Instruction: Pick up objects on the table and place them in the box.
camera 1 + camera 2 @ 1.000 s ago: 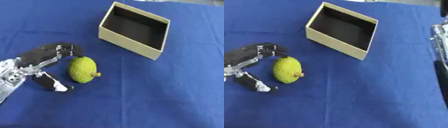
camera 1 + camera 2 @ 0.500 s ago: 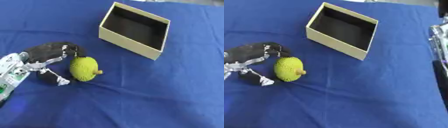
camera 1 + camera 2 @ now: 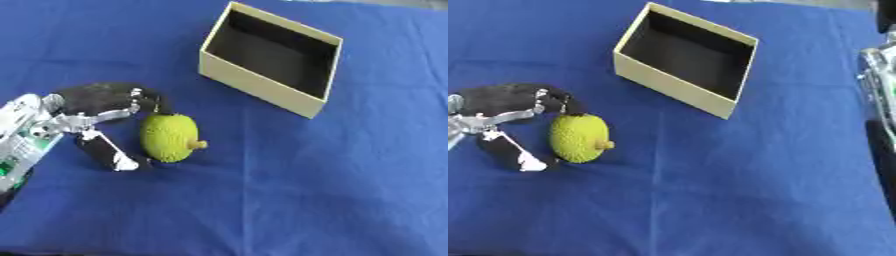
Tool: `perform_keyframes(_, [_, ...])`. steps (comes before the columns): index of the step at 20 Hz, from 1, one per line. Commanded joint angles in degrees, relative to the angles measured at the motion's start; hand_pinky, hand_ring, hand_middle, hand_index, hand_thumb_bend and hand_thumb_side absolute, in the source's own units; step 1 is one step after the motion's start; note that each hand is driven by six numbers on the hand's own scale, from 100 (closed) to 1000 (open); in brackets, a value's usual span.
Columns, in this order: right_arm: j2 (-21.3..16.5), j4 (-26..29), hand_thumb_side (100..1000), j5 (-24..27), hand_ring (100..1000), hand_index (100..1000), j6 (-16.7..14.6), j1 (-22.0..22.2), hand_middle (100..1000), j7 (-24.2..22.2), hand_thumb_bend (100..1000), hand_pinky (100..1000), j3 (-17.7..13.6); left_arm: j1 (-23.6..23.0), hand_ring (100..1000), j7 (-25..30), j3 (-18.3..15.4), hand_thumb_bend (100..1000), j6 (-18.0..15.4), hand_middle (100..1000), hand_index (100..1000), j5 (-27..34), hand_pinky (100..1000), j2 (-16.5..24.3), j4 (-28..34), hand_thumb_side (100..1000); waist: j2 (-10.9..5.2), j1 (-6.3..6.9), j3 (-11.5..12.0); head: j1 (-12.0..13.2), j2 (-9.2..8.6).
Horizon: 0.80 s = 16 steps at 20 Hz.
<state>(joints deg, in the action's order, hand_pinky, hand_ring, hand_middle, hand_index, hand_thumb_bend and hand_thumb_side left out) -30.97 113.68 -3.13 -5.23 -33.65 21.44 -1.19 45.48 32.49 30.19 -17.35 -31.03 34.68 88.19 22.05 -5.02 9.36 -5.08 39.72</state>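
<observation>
Left eye view: left hand (image 3: 83, 117) is curling part-open around the bumpy yellow-green fruit (image 3: 171, 137), fingers arching over its top and thumb sitting low on its left side; contact unclear. Fruit is lying on the blue cloth (image 3: 306, 190), well apart from the cream box (image 3: 267, 91), black inside, open-topped. Wide bare cloth is showing right and below. Right arm (image 3: 878, 80) is showing at the right edge, hand state unclear.
</observation>
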Motion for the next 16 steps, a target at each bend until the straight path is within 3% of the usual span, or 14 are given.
perform_keyframes(1, [-1.3,0.92,666,0.3,667,741,0.12,-0.32,613,-0.01,368,745,-0.19,1.14,844,2.94,-0.62,532,0.67,821,877,1.87,939,1.05,1.62,282,-1.38,0.35,0.05,-0.12,0.02])
perform_keyframes(4, [-1.32,0.92,666,0.28,667,741,0.13,-0.3,613,0.02,368,745,-0.2,1.3,844,5.83,-1.35,532,1.82,821,877,3.29,939,1.14,2.78,282,-1.39,0.35,0.09,-0.16,0.03])
perform_keyframes(5, [-1.34,0.92,664,0.29,663,739,0.15,-0.22,609,0.07,366,744,-0.22,1.84,856,6.81,-1.77,633,1.9,836,900,3.83,956,1.15,3.55,339,-1.48,0.5,0.2,-0.13,-0.06])
perform_keyframes(16, [-1.24,0.92,665,0.27,660,736,0.28,0.2,606,0.51,365,745,-0.34,3.66,846,16.98,-6.06,639,6.59,826,898,5.18,931,0.35,7.88,347,-1.58,0.44,0.25,0.0,-0.68])
